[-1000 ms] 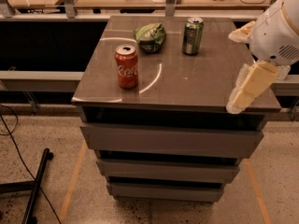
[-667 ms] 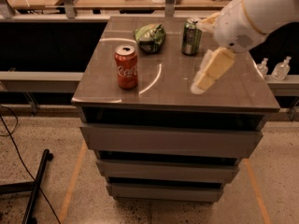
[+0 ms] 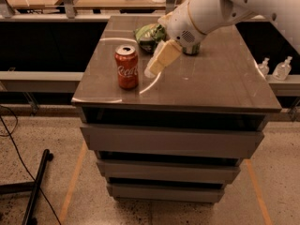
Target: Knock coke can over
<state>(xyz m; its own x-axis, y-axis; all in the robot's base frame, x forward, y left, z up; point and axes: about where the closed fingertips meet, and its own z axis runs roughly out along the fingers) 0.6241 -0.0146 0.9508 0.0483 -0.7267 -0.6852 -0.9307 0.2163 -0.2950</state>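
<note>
The coke can (image 3: 127, 67), red with white script and a silver top, stands upright on the left part of the grey cabinet top (image 3: 211, 86). My gripper (image 3: 154, 68) hangs on the white arm that reaches in from the upper right. Its cream tip points down and left, just right of the can, a short gap away. The gripper holds nothing that I can see.
A green snack bag (image 3: 147, 33) lies behind the can, partly hidden by the arm. A green can (image 3: 191, 50) is mostly hidden behind the arm. Two small bottles (image 3: 281, 69) stand on a ledge at right. A black stand leg (image 3: 37, 184) lies on the floor at left.
The arm has swung left across the cabinet top, from its right edge to just right of the coke can. The can has not moved.
</note>
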